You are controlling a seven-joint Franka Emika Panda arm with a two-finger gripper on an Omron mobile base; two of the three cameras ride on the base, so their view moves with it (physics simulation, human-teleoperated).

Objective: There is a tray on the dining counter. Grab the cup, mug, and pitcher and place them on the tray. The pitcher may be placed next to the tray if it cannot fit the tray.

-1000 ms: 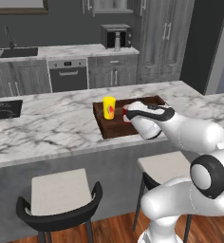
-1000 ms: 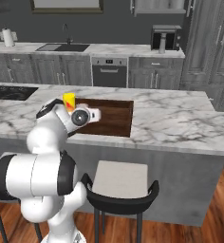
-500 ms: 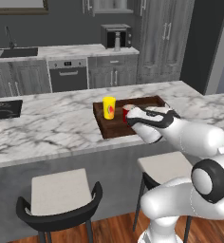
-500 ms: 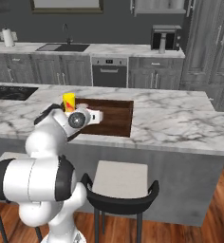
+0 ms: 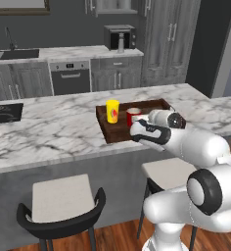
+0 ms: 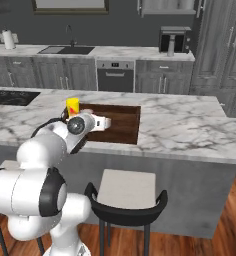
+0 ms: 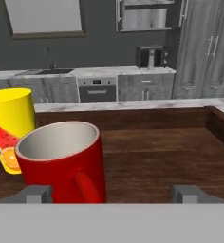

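In the left base view we see the dark brown wooden tray with a low rim (image 5: 118, 131) lying on the long white marble dining counter with grey veins (image 5: 54, 132), and on its left part stands the small yellow tumbler cup with a red-orange mark (image 5: 112, 111). Just beside the cup, to its right, the glossy red mug (image 5: 133, 116) stands on the tray too, partly covered by the two-finger gripper of the white arm (image 5: 137, 128), which is at the near edge of the tray. From the right base view the mug is hidden behind the robot hand; there we see the cup (image 6: 72, 107) rising behind the arm, the tray (image 6: 121, 122) with its right part bare, and the counter (image 6: 190, 127) going far to the right. The hand view gives what the base views do not: the mug (image 7: 64, 161) is close in front of the gripper (image 7: 111, 193), upright, pale inside, with its loop handle turned toward the camera. The two finger tips (image 7: 35, 193) stand wide apart, one at each side, and they do not touch the mug, so the jaws are released and hold nothing. The cup (image 7: 9, 130) is behind the mug on the left, with a clear gap between them. Behind the counter there are grey cabinets with an oven (image 5: 69, 77).
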